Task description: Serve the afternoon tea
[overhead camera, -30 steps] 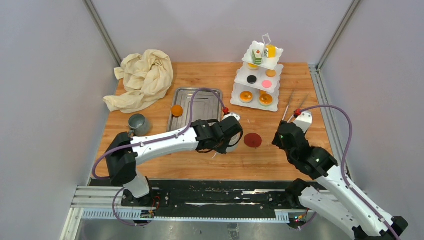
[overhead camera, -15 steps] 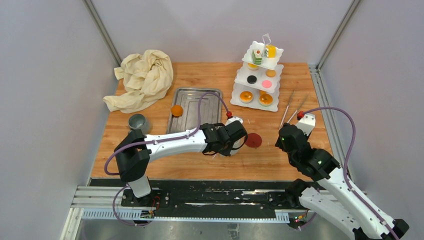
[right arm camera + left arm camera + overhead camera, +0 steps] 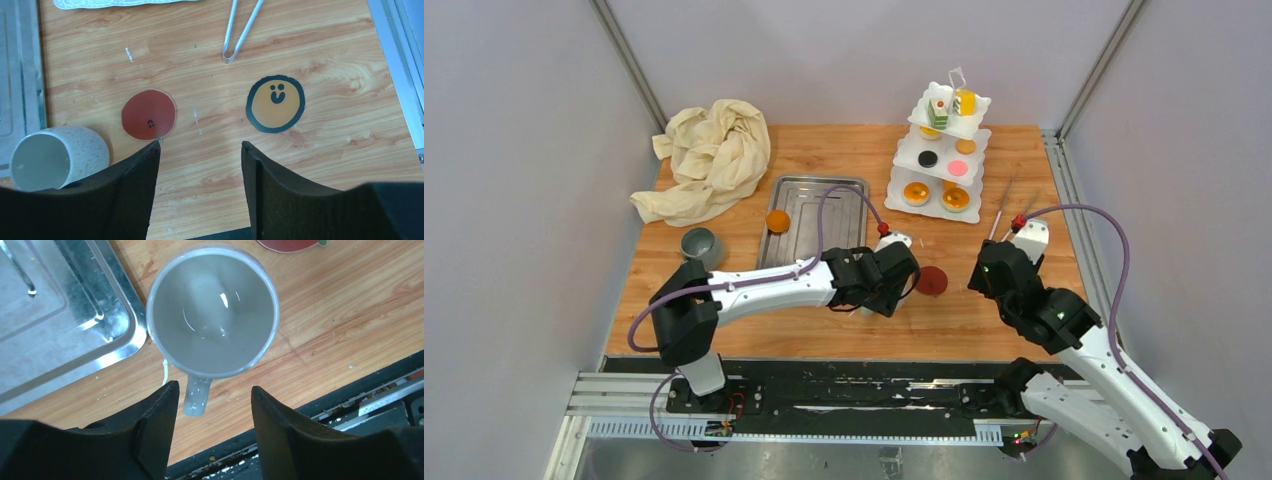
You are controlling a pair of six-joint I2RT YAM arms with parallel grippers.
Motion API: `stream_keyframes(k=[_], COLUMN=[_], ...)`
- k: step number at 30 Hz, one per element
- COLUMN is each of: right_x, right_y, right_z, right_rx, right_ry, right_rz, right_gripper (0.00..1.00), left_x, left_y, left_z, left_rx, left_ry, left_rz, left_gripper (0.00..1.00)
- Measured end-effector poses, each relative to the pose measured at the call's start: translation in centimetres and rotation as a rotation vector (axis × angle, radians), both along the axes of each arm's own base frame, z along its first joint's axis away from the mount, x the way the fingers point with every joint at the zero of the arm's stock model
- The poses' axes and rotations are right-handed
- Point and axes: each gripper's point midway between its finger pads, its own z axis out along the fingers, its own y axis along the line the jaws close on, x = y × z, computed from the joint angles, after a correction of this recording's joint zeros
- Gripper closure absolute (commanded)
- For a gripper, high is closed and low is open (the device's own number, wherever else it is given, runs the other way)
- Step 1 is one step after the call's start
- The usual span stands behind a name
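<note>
Left wrist view: off-white mug upright on the counter beside the tray, handle toward parted, empty left fingers (overhead, the arm largely hides it). Right fingers parted, empty.

Empty off-white mug upright; grey mug upright; cakes on three-tier stand.

from above, the left arm covers pretty much all of the off-white mug. the left wrist view chops the red coaster at its top edge. the tongs and the stand run off the top of the right wrist view.
</note>
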Motion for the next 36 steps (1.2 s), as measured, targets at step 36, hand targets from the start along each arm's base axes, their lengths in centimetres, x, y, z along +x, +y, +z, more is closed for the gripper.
stream_keyframes(k=[36], right_x=[-2.7], right_y=[25.2], right_z=[-7.7], right_rx=[0.298], right_ry=[0.556], right_rz=[0.095], right_gripper=[0.39], left_x=[2.3], left_y=[25.2], left_z=[9.1], left_rx=[0.083], left_ry=[-0.264], left_rz=[0.394], left_gripper=[0.03])
